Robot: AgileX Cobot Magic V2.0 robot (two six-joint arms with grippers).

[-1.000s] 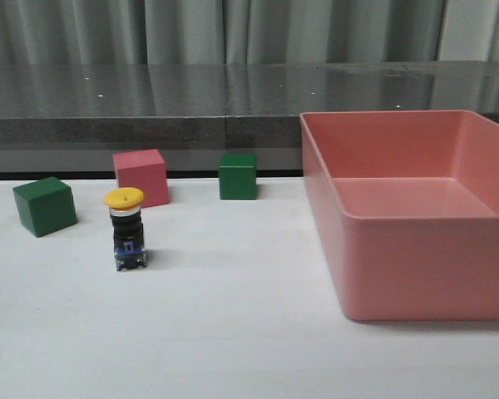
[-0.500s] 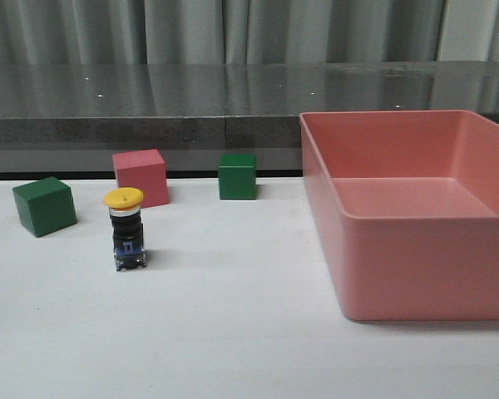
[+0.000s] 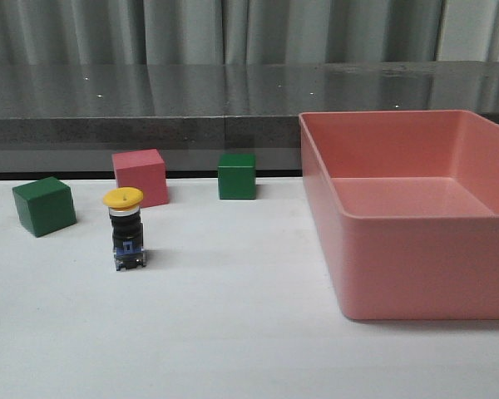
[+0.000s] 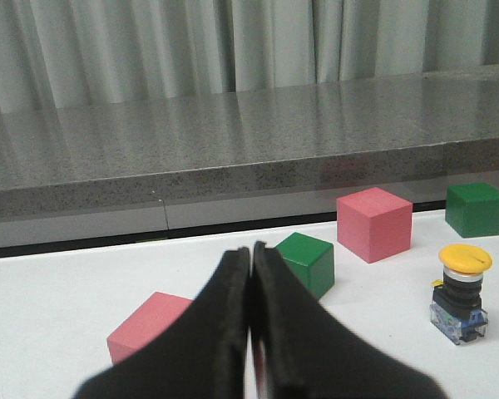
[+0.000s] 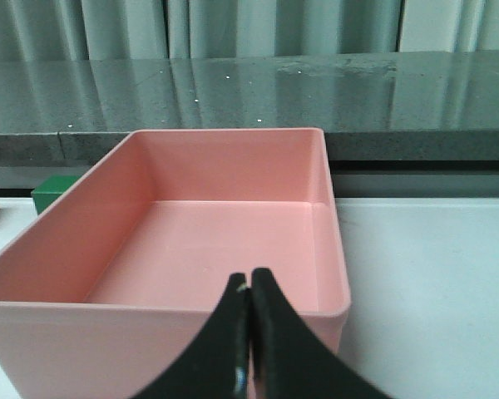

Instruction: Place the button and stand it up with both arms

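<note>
White counter backed by a grey stone ledge and pale curtains. Button upright, yellow cap over black body and blue base, beyond the left hand. Left hand and right hand both pressed together, holding nothing.

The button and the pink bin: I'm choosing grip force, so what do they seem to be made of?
The button: probably hard plastic throughout, judging by the smooth matte yellow cap, black ribbed barrel and blue-and-clear base block; any metal inside cannot be seen. The pink bin: likely moulded plastic, with uniform colour, thin walls, rounded rim and corners, and a soft satin sheen on its floor.
</note>
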